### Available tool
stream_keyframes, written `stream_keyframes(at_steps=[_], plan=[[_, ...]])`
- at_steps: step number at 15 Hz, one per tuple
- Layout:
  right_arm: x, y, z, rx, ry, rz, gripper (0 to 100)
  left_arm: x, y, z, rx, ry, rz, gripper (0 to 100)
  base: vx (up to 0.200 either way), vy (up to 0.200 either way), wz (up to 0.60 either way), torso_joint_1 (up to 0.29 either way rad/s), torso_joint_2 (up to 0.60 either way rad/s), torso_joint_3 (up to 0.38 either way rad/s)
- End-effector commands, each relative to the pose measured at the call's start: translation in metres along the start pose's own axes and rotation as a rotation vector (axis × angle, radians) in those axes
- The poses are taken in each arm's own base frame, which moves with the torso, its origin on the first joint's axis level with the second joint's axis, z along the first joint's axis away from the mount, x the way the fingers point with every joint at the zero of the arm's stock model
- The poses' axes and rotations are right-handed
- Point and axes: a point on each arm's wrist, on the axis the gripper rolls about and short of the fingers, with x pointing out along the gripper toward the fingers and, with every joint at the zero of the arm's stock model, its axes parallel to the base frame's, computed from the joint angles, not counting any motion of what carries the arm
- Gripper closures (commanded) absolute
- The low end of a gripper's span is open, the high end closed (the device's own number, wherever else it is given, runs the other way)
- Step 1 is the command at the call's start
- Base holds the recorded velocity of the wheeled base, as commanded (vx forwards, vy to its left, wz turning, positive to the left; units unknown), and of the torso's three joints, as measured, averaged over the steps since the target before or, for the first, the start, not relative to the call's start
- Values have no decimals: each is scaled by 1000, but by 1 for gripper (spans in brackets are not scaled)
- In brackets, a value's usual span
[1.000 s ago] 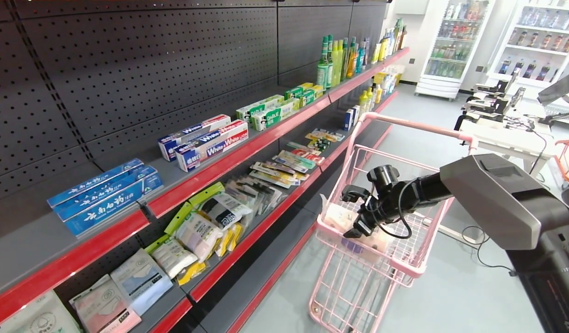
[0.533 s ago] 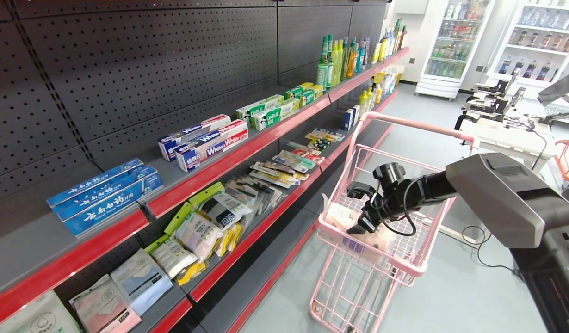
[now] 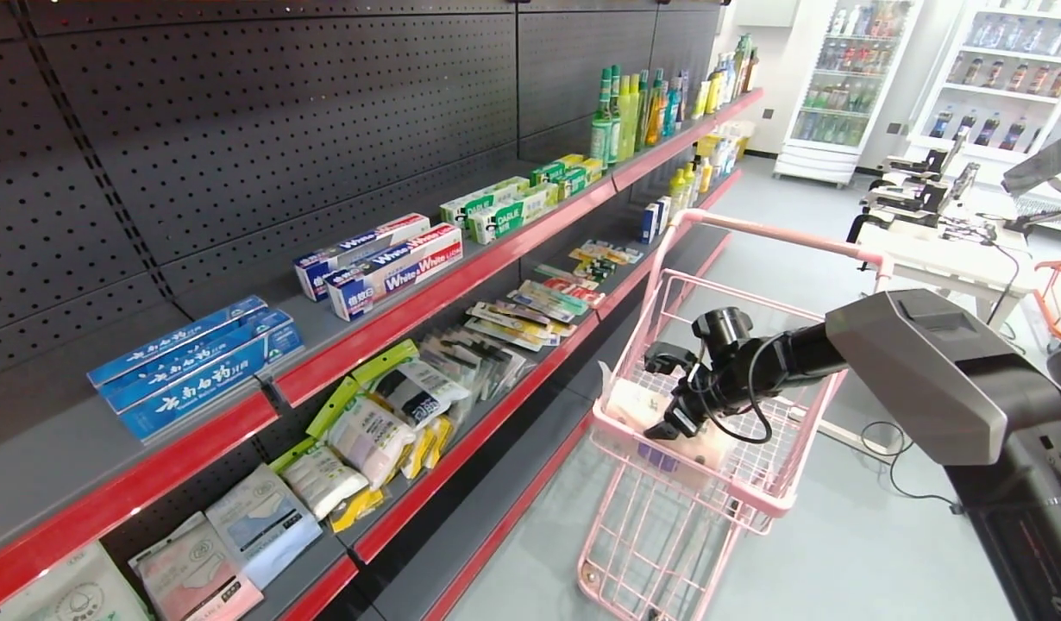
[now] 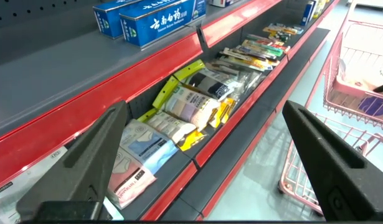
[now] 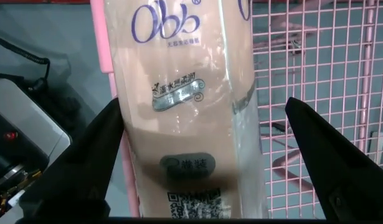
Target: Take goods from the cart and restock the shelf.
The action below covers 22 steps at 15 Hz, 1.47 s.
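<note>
Dipping a touch from half a second ago, your right gripper [image 5: 200, 168] hangs just over the tissue pack [image 5: 185, 112], which lies inside the cart [image 3: 772, 238] against its near end rim. The fingers are spread wide, one either side, not touching. You're at the pick-up step, I'd judge: lower, then close across the pack's width — soft wrap, so squeeze gently. Your left gripper [image 4: 205, 124], also spread, holds nothing, off beside the cart facing the shelf [image 3: 427, 302].
</note>
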Motion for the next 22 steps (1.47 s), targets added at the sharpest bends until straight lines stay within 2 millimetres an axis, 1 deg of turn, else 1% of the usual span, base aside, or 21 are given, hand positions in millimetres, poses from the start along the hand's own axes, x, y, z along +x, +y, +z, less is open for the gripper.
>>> stream_keyframes(at_steps=[1, 2, 5, 7, 10, 13, 14, 17, 19, 20, 22], plan=[[7, 6, -1, -6, 12, 19, 0, 0, 0, 0, 0, 1, 1, 0, 0, 0, 0, 0, 0, 0], [10, 7, 0, -12, 11, 20, 0, 0, 0, 0, 0, 1, 1, 0, 0, 0, 0, 0, 0, 0], [18, 7, -4, -8, 20, 23, 0, 0, 0, 0, 0, 1, 1, 0, 0, 0, 0, 0, 0, 0], [19, 5, -7, 0, 26, 22, 0, 0, 0, 0, 0, 1, 1, 0, 0, 0, 0, 0, 0, 0], [20, 8, -9, -3, 34, 35, 0, 0, 0, 0, 0, 1, 1, 0, 0, 0, 0, 0, 0, 0], [16, 10, -7, -16, 80, 70, 0, 0, 0, 0, 0, 1, 1, 0, 0, 0, 0, 0, 0, 0], [14, 10, -3, -21, 97, 86, 0, 0, 0, 0, 0, 1, 1, 0, 0, 0, 0, 0, 0, 0], [20, 16, 2, -34, 131, 86, 0, 0, 0, 0, 0, 1, 1, 0, 0, 0, 0, 0, 0, 0], [26, 23, 5, -55, 148, 81, 0, 0, 0, 0, -2, 1, 1, 0, 0, 0, 0, 0, 0, 0], [26, 23, 5, -55, 148, 81, 0, 0, 0, 0, -2, 1, 1, 0, 0, 0, 0, 0, 0, 0], [29, 26, 6, -109, 187, 55, 0, 0, 0, 0, 0, 1, 1, 0, 0, 0, 0, 0, 0, 0]])
